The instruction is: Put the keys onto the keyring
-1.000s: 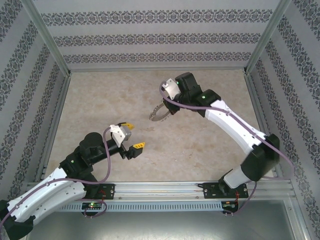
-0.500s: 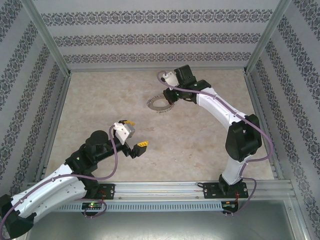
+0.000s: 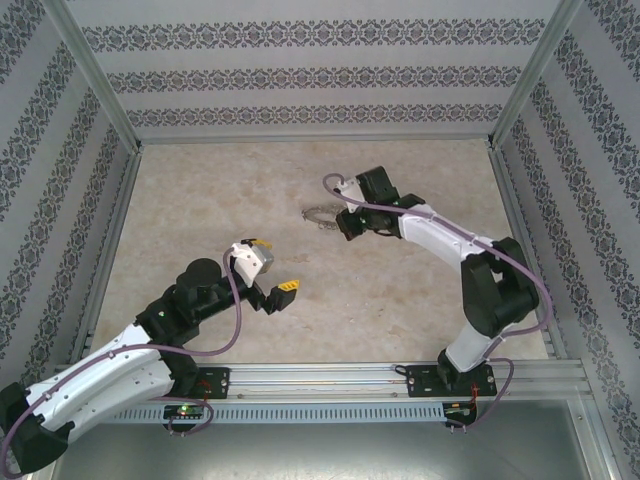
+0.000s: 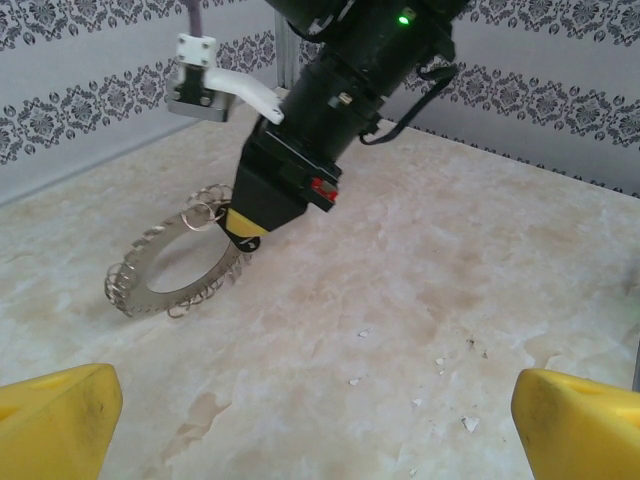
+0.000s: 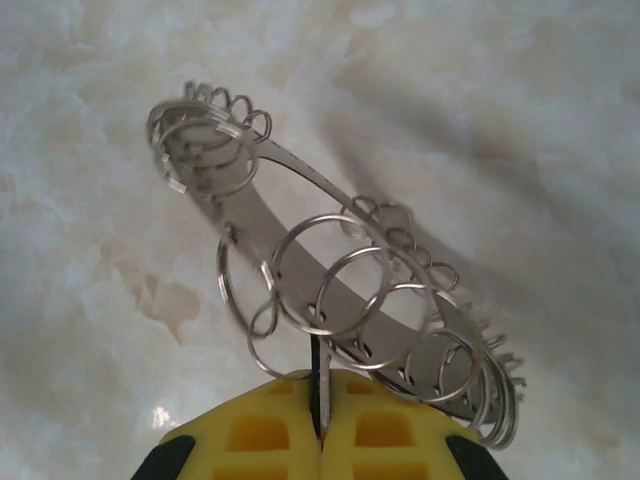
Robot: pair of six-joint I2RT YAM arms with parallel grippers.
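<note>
- Two arms reach out over the pale marbled counter (image 3: pixel 200 200), which has patterned walls (image 3: pixel 300 75) on three sides.
- My right hand (image 3: pixel 341 222) is out past the middle of the counter, pointing down and to the left at the keyring (image 3: pixel 318 213).
- From the right wrist camera, the right hand (image 5: pixel 320 425) has its two yellow fingers (image 5: pixel 260 430) pressed flat together.
- They pinch at the keyring's (image 5: pixel 300 190) near rim, in among the wire loops.
- A thin dark sliver stands in the seam between the fingers; I cannot tell what it is.
- The keyring is tilted. The side at the right hand is lifted, and the far side is low by the counter with its shadow beneath.
- Several larger wire loops fan out from the flat grey band just in front of the fingers, with smaller ones crowding the rim.
- My left hand (image 3: pixel 272 266) hovers nearer the bases, well apart from the keyring, fingers spread wide with nothing between them.
- In the left wrist camera its yellow fingertips (image 4: pixel 50 415) sit at the two bottom corners around the left hand (image 4: pixel 320 430).
- Ahead, that camera shows the keyring (image 4: pixel 140 283) propped up at an angle, with the right hand (image 4: pixel 245 222) meeting its raised edge.
</note>
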